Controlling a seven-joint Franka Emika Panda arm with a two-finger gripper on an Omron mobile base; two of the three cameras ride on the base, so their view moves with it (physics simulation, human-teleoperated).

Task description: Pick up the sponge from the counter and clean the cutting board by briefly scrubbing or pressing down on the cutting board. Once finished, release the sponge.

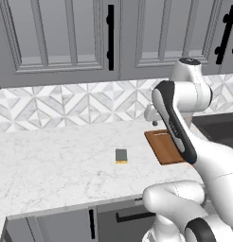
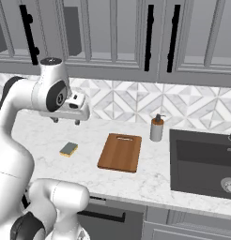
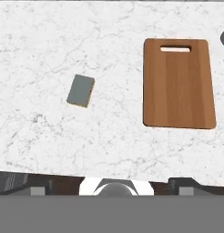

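Kitchen: grey cabinets, patterned tile backsplash, white marble tabletop (image 2: 136, 180) with a dark sink (image 2: 204, 164) at its right end. Sponge (image 3: 80, 90) lay flat on bare marble, grey side up, well apart from the board (image 3: 178, 83) and on its left in the hand view. Board lay flat, slot handle toward the backsplash. A soap dispenser (image 2: 157, 128) stood between board and sink. Gripper (image 2: 65, 121) hung high over the tabletop, near the sponge but not above it, fingers spread wide, grasping nothing. Step in hand, as judged: reach the sponge. Best done by centring over it, turning the wrist to match its slight skew, closing across the short sides, and descending straight so the block was not nudged.
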